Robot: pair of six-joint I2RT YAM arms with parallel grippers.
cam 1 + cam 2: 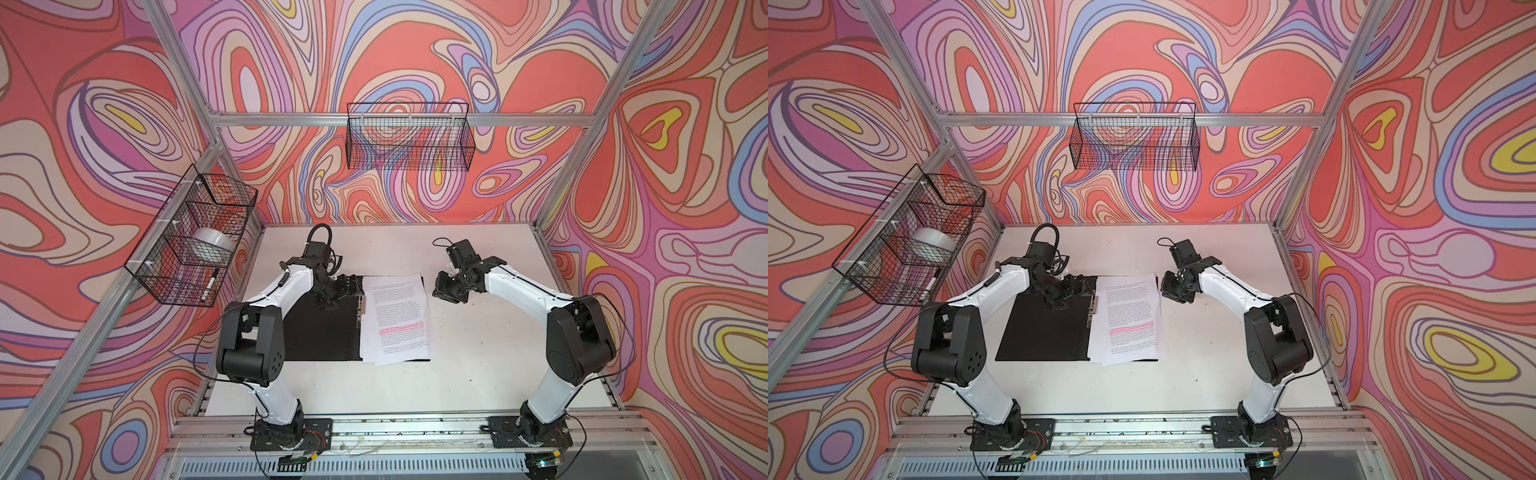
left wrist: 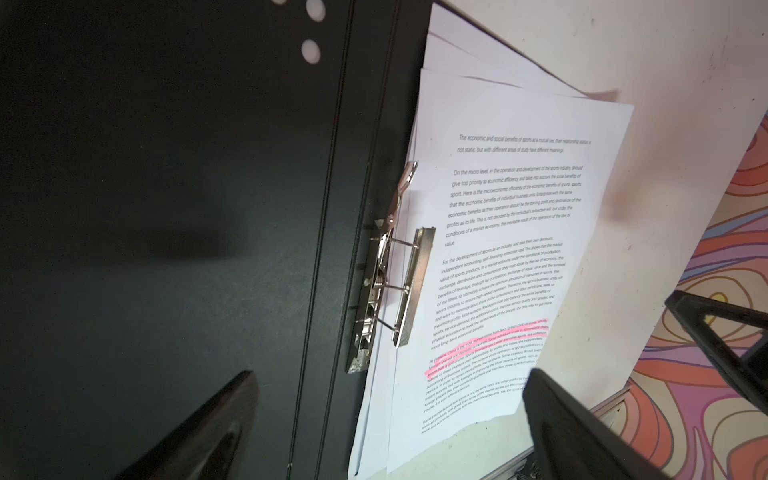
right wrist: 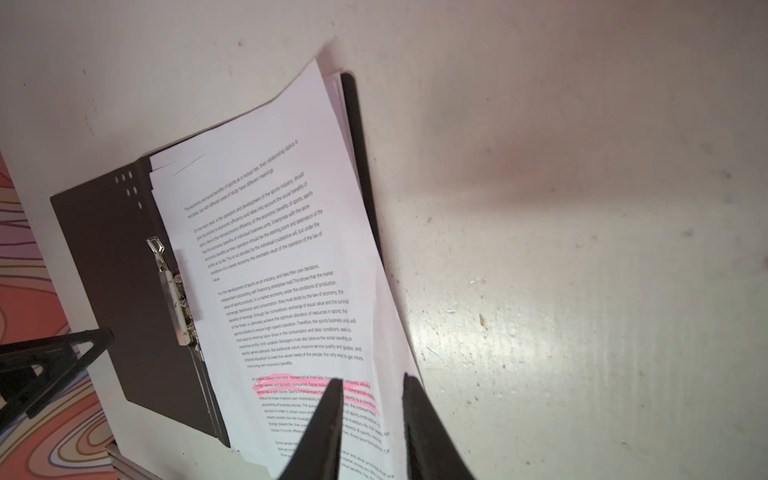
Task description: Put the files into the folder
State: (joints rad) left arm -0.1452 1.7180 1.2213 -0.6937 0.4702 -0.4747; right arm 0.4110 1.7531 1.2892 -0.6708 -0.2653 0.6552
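The folder (image 1: 316,328) (image 1: 1042,332) lies open on the white table, black inside up, with the metal clip (image 2: 399,282) (image 3: 174,299) at its spine standing raised. The files (image 1: 395,316) (image 1: 1129,316), a loose stack of printed sheets with pink-highlighted lines, lie on the folder's right half and overhang its near edge. My left gripper (image 1: 343,291) (image 2: 392,374) hovers wide open over the far end of the spine, holding nothing. My right gripper (image 1: 440,289) (image 3: 372,380) hangs above the stack's far right edge, its fingers a little apart with nothing between them.
A wire basket (image 1: 191,237) on the left wall holds a white bowl and a marker. Another wire basket (image 1: 409,137) hangs on the back wall. An aluminium rail (image 1: 395,428) with both arm bases runs along the table's near edge.
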